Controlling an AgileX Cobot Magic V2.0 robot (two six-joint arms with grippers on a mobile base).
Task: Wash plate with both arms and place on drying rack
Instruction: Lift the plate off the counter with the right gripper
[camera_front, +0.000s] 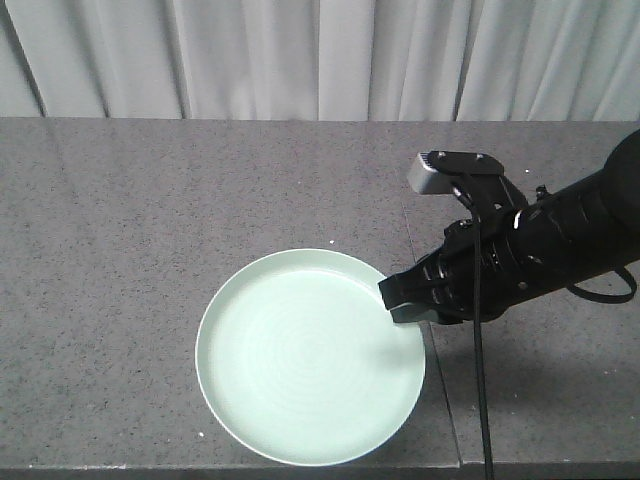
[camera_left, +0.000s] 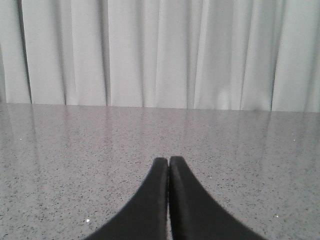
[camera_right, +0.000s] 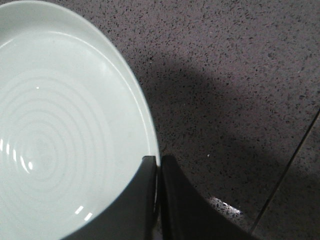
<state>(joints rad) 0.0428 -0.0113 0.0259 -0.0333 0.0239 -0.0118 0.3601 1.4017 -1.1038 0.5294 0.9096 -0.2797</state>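
In the air above the front part of the dark grey speckled stone countertop (camera_front: 120, 220) is the round, glossy, pale mint-green plate (camera_front: 300, 370). It is held clear of the stone, right way up, and faint concentric rings show in its well. At about 2 o'clock on its low raised rim is the black right gripper (camera_front: 402, 300). In the right wrist view the two black fingers (camera_right: 135, 200) of this gripper (camera_right: 157, 161) straddle the rim. One lies over the inside of the plate (camera_right: 55, 130), which fills the 9 to 11 o'clock side of that view. The other lies outside over the stone, and only a thin slit shows between them, so they are pinching the plate's edge. A straight seam (camera_right: 281, 178) in the countertop runs past at 4 o'clock. In the front view the seam (camera_front: 452, 420) passes just beside the plate's 3 o'clock side. The black right arm (camera_front: 560, 240) rises away toward 2 o'clock, with a thin black cable (camera_front: 483, 400) hanging from it toward 6 o'clock. A small silver-white block (camera_front: 432, 172) sits on top near the wrist. The left gripper (camera_left: 168, 161) shows only in its own wrist view. Its two black fingers are pressed together with nothing between them, above bare speckled stone. Farthest back, at 12 o'clock, a pleated pale grey curtain (camera_front: 320, 60) closes off the far edge of the countertop.
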